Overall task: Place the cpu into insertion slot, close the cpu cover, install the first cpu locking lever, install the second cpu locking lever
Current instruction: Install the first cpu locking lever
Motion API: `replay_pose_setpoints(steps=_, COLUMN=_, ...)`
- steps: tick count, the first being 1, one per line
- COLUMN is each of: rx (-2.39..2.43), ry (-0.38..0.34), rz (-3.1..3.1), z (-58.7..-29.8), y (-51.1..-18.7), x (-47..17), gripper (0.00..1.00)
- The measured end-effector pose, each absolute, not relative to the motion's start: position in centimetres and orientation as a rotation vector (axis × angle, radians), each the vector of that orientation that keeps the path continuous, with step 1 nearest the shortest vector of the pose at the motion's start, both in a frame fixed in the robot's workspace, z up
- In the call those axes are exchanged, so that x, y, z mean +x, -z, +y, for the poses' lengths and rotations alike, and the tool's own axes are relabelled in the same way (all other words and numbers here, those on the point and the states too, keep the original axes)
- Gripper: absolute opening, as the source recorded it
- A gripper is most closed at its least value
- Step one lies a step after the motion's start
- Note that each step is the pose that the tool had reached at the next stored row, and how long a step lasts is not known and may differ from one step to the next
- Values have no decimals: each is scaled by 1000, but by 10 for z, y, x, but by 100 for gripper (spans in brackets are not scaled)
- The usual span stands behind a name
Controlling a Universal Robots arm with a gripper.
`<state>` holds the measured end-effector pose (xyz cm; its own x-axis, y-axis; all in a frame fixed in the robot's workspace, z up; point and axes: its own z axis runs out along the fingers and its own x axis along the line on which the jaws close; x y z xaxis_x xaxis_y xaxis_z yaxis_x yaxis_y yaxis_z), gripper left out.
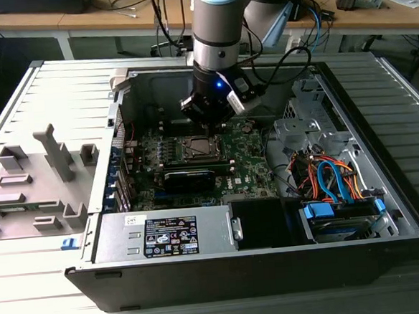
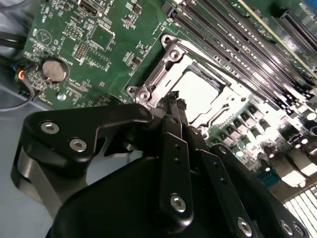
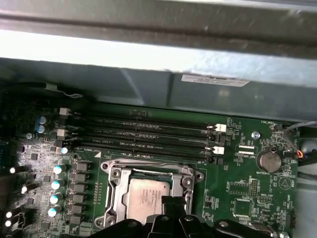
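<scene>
The cpu [image 2: 198,93] [image 3: 144,194] lies silver face up in the insertion slot [image 1: 198,149] on the green board. The cpu cover [image 2: 171,55] [image 3: 148,167] lies flat around it, and the chip shows through its window. My gripper [image 2: 176,105] [image 3: 171,207] [image 1: 208,122] hangs just above the socket's edge. Its black fingers [image 2: 173,148] are shut together with nothing visibly between them. A thin metal lever [image 2: 233,64] runs along one side of the socket. I cannot tell whether it is latched.
Memory slots [image 3: 143,133] [image 2: 247,39] run beside the socket, and a coin battery [image 2: 53,70] [image 3: 271,160] sits nearby. A long black block [image 1: 189,178], the power supply [image 1: 164,233], coloured cables [image 1: 333,177] and the case walls [image 3: 148,84] hem in the board. A grey fixture [image 1: 38,176] lies outside the case.
</scene>
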<state>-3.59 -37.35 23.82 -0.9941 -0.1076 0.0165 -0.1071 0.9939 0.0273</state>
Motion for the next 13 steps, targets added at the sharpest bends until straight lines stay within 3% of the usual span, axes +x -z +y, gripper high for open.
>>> replay_pose_setpoints(steps=13, rx=168, ry=41, rz=-3119, z=-373, y=-263, x=-36, gripper=11)
